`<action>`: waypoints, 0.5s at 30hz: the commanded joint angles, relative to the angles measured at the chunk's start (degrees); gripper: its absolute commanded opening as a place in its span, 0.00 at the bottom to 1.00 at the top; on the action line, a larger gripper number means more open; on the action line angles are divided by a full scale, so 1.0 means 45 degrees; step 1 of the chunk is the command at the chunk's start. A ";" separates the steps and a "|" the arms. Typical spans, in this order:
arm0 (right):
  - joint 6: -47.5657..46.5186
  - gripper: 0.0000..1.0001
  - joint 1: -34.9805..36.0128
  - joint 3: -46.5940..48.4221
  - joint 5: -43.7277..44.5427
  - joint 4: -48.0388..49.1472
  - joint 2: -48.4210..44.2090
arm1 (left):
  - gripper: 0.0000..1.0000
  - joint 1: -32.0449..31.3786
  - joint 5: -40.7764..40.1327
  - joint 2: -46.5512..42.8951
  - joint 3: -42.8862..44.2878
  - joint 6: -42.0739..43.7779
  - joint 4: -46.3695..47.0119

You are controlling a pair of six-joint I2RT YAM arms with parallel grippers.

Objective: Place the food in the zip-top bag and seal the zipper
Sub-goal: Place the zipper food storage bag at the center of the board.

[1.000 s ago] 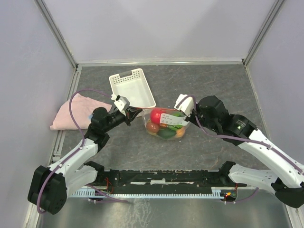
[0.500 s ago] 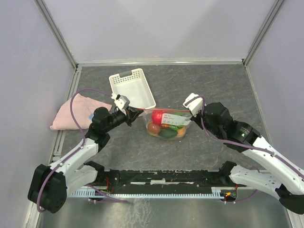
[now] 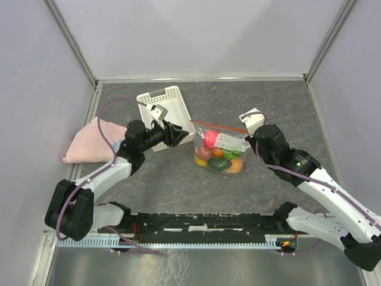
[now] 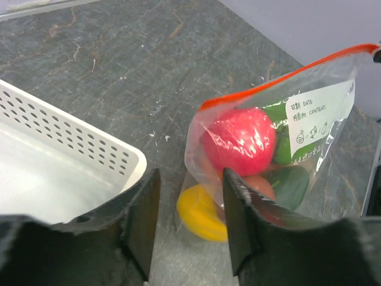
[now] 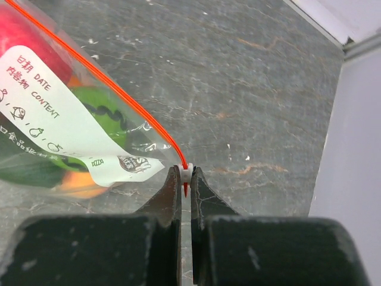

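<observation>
The zip-top bag (image 3: 221, 152) is slumping on the table (image 3: 286, 107)—floppy, slick, weighted with food (image 4: 238, 141). The right gripper (image 5: 186, 182) is pinching the zipper (image 5: 113, 89) at its end; the left gripper (image 4: 189, 202) is gaping empty—that stiffer strip seems the surest hold.

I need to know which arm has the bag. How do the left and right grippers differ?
The left gripper is open and holds nothing; the right gripper is shut on the zipper. The left gripper sits beside the white basket, apart from the zip-top bag; the right gripper pinches its corner. Both face the bag.
</observation>
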 commanded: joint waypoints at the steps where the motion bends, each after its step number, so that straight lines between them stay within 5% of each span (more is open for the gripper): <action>1: 0.0826 0.02 -0.0861 0.0194 0.0882 0.0137 -0.0021 | 0.58 -0.0056 -0.0988 0.0328 0.1048 -0.1536 0.0461; 15: 0.4953 0.06 -0.1914 -0.0929 0.3549 -0.0370 0.0781 | 0.81 -0.0039 -0.5889 -0.4335 0.0468 -0.4478 -0.4913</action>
